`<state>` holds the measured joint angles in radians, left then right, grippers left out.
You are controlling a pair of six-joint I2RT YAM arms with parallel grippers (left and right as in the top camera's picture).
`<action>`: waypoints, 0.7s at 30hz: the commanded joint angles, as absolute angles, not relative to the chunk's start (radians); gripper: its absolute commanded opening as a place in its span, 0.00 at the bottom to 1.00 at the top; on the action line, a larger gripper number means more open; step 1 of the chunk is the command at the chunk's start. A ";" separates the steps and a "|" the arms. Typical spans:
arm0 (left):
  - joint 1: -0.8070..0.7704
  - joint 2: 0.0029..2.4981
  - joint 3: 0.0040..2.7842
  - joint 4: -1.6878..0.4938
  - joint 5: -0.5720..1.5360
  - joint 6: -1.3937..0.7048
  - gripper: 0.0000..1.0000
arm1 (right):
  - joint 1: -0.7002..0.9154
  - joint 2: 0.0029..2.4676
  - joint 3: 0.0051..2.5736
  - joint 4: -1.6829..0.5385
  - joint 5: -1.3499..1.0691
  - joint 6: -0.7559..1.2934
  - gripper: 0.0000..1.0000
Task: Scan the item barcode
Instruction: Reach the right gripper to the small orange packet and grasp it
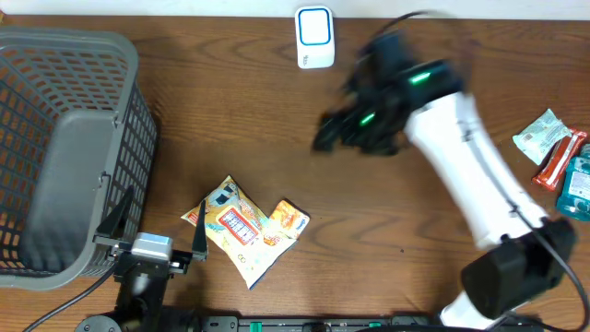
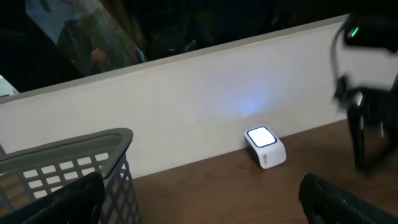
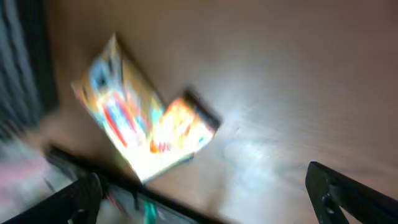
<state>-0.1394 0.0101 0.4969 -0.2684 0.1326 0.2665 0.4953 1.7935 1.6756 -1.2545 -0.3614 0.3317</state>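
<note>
The white right arm [image 1: 466,175] is stretched over the wood-grain desk [image 1: 230,120], its tool [image 1: 336,131] spread wide and empty. The left tool [image 1: 157,223] is likewise held open. The glossy, flat packet [image 1: 241,231] is laid just beside it.

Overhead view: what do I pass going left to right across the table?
Basket, yellow snack bag, small orange packet, scanner, right gripper, pale green packet, red packet, teal container.

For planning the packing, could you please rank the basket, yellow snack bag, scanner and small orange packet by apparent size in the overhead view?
1. grey basket, by far.
2. yellow snack bag.
3. white scanner.
4. small orange packet.
</note>
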 commanded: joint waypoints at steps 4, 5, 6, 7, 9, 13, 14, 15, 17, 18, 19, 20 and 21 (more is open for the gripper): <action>-0.142 0.002 0.495 -0.234 0.138 0.372 1.00 | 0.779 1.794 1.464 -1.095 -0.066 0.272 0.99; -0.143 0.003 0.495 -0.234 0.131 0.390 1.00 | 0.806 1.794 1.439 -1.064 -0.049 0.272 0.99; -0.143 0.002 0.495 -0.231 0.113 0.392 1.00 | 0.834 1.794 1.409 -1.021 -0.027 0.271 0.98; -0.143 0.002 0.495 -0.226 0.090 0.392 1.00 | 0.853 1.794 1.389 -0.991 -0.008 0.271 0.91; -0.142 0.002 0.495 -0.219 0.038 0.392 1.00 | 0.902 1.795 1.334 -0.914 0.065 0.270 0.73; -0.143 0.002 0.495 -0.219 0.017 0.392 1.00 | 0.981 1.795 1.258 -0.838 0.142 0.220 0.69; -0.143 0.002 0.495 -0.220 0.017 0.392 1.00 | 0.999 1.795 1.244 -0.822 0.142 0.209 0.71; -0.143 0.002 0.495 -0.220 0.017 0.392 1.00 | 1.011 1.795 1.232 -0.805 0.145 0.202 0.72; -0.143 0.002 0.495 -0.220 0.017 0.392 1.00 | 1.036 1.795 1.202 -0.754 0.156 0.178 0.72; -0.143 0.002 0.495 -0.220 0.017 0.392 1.00 | 1.051 1.797 1.182 -0.717 0.156 0.159 0.72; -0.143 0.002 0.495 -0.220 0.017 0.392 1.00 | 1.056 1.798 1.176 -0.704 0.156 0.157 0.72; -0.143 0.002 0.495 -0.220 0.017 0.392 1.00 | 1.065 1.803 1.165 -0.680 0.157 0.153 0.72; -0.143 0.003 0.495 -0.220 0.017 0.392 1.00 | 1.070 1.810 1.158 -0.661 0.160 0.151 0.70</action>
